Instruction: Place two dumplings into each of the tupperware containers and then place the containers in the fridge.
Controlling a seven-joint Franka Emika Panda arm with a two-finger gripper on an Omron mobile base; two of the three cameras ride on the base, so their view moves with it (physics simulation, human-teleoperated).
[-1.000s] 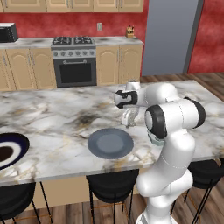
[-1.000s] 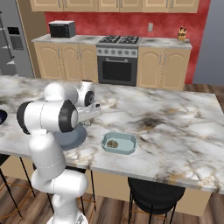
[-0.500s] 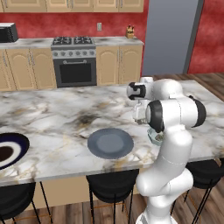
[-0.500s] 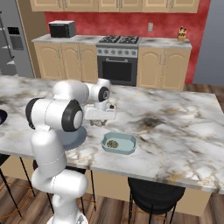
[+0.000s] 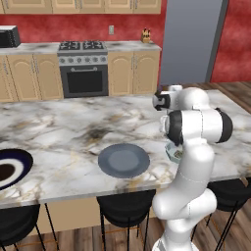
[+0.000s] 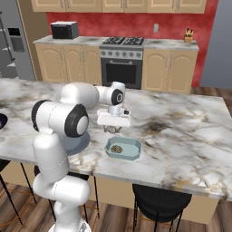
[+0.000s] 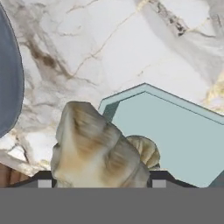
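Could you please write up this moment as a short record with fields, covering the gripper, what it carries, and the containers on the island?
gripper: jaws closed on a lumpy tan speckled dumpling, above the counter
pale translucent bluish tupperware container: on the marble island counter, just below and ahead of the gripper
container contents: one tan dumpling already inside
round dark grey plate: on the counter beside the arm, nothing visible in it
round dark-blue-and-white plate: at the far left edge of the island

Dumpling (image 7: 98, 151): tan, lumpy, held between the fingers (image 7: 43, 179) above pale bluish container (image 6: 123, 148); second dumpling (image 6: 116, 148) inside; grey fridge (image 5: 191, 41) closed.
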